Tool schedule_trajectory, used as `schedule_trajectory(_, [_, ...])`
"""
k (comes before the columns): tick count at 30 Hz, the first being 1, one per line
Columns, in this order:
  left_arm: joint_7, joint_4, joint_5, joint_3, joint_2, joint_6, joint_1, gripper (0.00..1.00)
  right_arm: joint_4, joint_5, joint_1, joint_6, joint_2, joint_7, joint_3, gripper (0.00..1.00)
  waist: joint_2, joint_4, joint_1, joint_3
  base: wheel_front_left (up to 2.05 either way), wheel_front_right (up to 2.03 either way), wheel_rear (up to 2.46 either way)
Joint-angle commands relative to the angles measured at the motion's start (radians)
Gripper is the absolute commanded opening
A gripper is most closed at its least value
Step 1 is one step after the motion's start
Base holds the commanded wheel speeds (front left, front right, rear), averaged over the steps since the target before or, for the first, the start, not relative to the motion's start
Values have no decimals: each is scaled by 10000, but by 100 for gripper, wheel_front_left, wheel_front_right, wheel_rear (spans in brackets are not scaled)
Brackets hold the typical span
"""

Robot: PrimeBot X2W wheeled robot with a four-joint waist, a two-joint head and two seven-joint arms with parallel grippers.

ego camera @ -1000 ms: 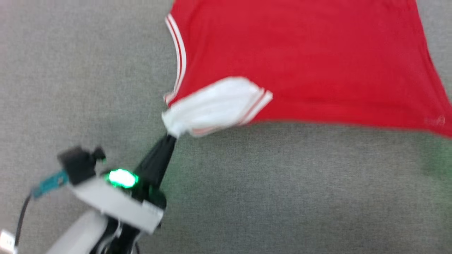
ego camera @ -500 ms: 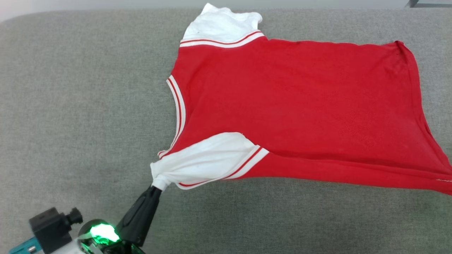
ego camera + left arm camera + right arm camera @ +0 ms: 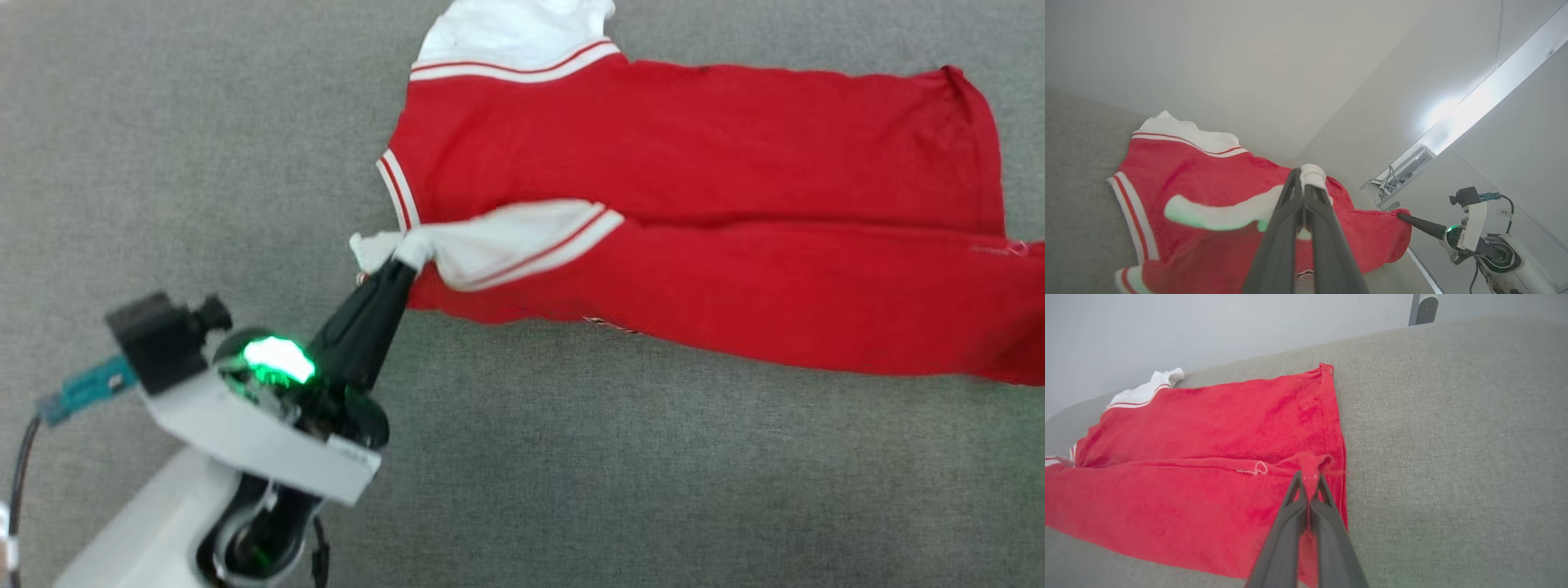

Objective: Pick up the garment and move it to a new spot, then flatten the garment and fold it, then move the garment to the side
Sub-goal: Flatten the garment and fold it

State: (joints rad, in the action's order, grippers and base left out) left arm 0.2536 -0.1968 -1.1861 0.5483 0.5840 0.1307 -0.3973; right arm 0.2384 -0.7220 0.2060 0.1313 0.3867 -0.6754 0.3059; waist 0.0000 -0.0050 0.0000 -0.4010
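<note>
The garment (image 3: 694,147), red with white striped sleeves, lies spread on the grey padded table (image 3: 571,490). Its near half is raised and drawn over the far half as a long flap. My left gripper (image 3: 398,263) is shut on the bunched near white sleeve, and the left wrist view shows that white cloth pinched at the fingertips (image 3: 1306,179). My right gripper (image 3: 1310,479) is shut on the red hem corner of the garment (image 3: 1208,416). From the left wrist view, the right gripper (image 3: 1401,216) holds that corner up off the table. The far sleeve (image 3: 514,33) lies flat.
The table's far edge (image 3: 1372,335) meets a pale wall, with a dark post (image 3: 1421,308) behind it. A shelf with cables (image 3: 1404,167) stands off to the side. Bare grey table surface lies to the left and in front of the garment.
The head camera has shifted. Both grippers have lifted the garment's near edge and carried it toward the far side, so the near half now overlaps the far half.
</note>
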Motion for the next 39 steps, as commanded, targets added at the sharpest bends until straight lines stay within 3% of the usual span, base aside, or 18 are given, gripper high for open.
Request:
schedule_trajectory(1, [-7, 299, -80, 132, 13, -14, -396, 0, -361, -75, 393, -11, 97, -3, -225, 0, 0, -17, 0, -219, 0, 0, 0])
schedule_trajectory(4, [17, 1125, -349, 389, -108, -14, -1093, 0, -1253, -21, 1037, -11, 191, 140, -481, 0, 0, -15, 0, -436, 0, 0, 0])
schedule_trajectory(19, [77, 5321, 388, 1958, -485, -19, -2704, 0, -4719, 213, 2628, -11, 498, 1768, -2217, 0, 0, -83, 0, -1137, 0, 0, 0])
schedule_trajectory(20, [78, 5462, 406, 2066, -471, -19, -2771, 3, -4832, 197, 2680, -11, 520, 1864, -2357, 0, 0, -82, 0, -1113, 0, 0, 0])
schedule_trajectory(22, [66, 5659, 445, 2224, -401, -23, -2934, 40, -4995, 193, 2771, -11, 587, 2151, -2594, 0, 0, -70, 0, -1011, 0, 0, 0])
schedule_trajectory(23, [68, 5718, 479, 2275, -332, -25, -3029, 75, -5061, 179, 2823, -11, 637, 2317, -2672, 3, 0, -66, 0, -942, 0, 0, 0])
schedule_trajectory(24, [70, 5749, 482, 2338, -263, -25, -3123, 100, -5118, 145, 2861, -11, 669, 2459, -2739, 29, 0, -63, 0, -852, 0, 0, 0])
schedule_trajectory(25, [71, 5744, 503, 2409, -177, -26, -3216, 100, -5156, 111, 2860, -11, 705, 2583, -2783, 46, 0, -52, 0, -747, 0, 0, 0])
schedule_trajectory(26, [79, 5729, 546, 2502, -87, -25, -3290, 100, -5183, 93, 2843, -11, 757, 2707, -2806, 93, 0, -39, 0, -641, 0, 0, 0])
schedule_trajectory(27, [87, 5692, 603, 2604, -10, -23, -3407, 100, -5177, 91, 2827, -11, 812, 2825, -2831, 100, 0, -29, 0, -538, 0, 0, 0])
schedule_trajectory(32, [-760, 5550, 728, 2960, 779, -15, -4192, 100, -5052, -78, 2750, -11, 974, 3288, -2833, 100, 0, 16, 0, -62, 0, 0, 0])
schedule_trajectory(39, [-3800, 4925, 623, 3551, 1500, -827, -5084, 100, -4978, -190, 2488, -11, 1050, 3482, -2738, 100, 0, 45, 0, 589, 0, 0, 0])
